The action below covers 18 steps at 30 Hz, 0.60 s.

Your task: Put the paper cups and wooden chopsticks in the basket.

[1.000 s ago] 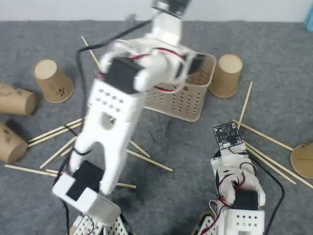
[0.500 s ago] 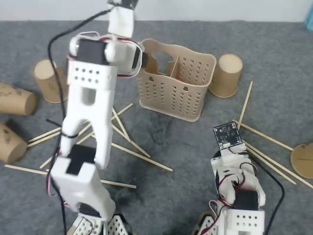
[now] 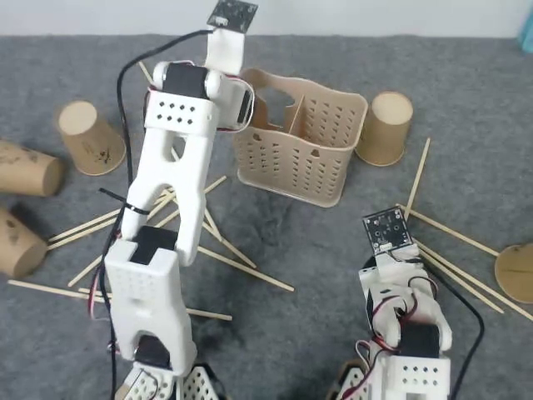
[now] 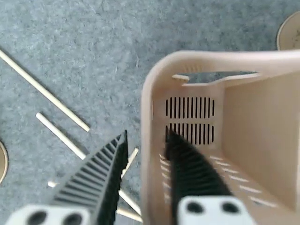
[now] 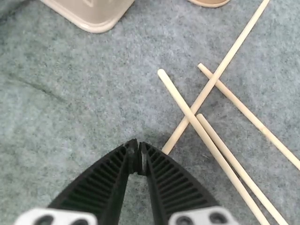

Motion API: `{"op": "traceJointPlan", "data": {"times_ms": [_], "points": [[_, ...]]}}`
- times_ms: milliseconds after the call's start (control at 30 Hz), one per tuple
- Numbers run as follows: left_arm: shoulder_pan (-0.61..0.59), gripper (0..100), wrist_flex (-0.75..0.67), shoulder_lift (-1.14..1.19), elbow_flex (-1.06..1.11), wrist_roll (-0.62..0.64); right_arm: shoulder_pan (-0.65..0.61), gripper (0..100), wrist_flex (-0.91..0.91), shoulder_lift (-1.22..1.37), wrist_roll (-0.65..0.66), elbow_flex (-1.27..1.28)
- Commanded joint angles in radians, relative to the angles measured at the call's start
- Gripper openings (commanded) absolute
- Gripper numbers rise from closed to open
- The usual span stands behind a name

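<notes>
Left gripper (image 4: 146,137): was closing, straddling the basket (image 4: 243,61) at its left wall (one finger inside).
Right gripper (image 5: 138,149): was pressed together, over the mat (image 5: 70,93) beside chopsticks (image 5: 211,84), near right.
Paper cups (image 3: 385,127): sat outside the basket.

The left arm (image 3: 171,171) and the right arm (image 3: 405,333) both wear white printed shells over black servo blocks (some panels dotted with rows of small holes), with thin red and white wires (image 3: 385,315), a black cable (image 3: 122,83), and ribbed black fingers on the left gripper (image 4: 146,137) and right gripper (image 5: 138,151).
</notes>
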Motion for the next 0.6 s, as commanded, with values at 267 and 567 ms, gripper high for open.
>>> {"op": "traceJointPlan", "data": {"times_ms": [267, 567], "points": [[-0.006, 1, 0.16, -0.017, -0.047, 0.19, -0.002, 0.9, -0.025, -0.012, 0.011, 0.002], [0.002, 1, 0.16, -0.087, -0.027, 0.25, -0.002, 0.9, -0.025, -0.012, 0.011, 0.002]]}}
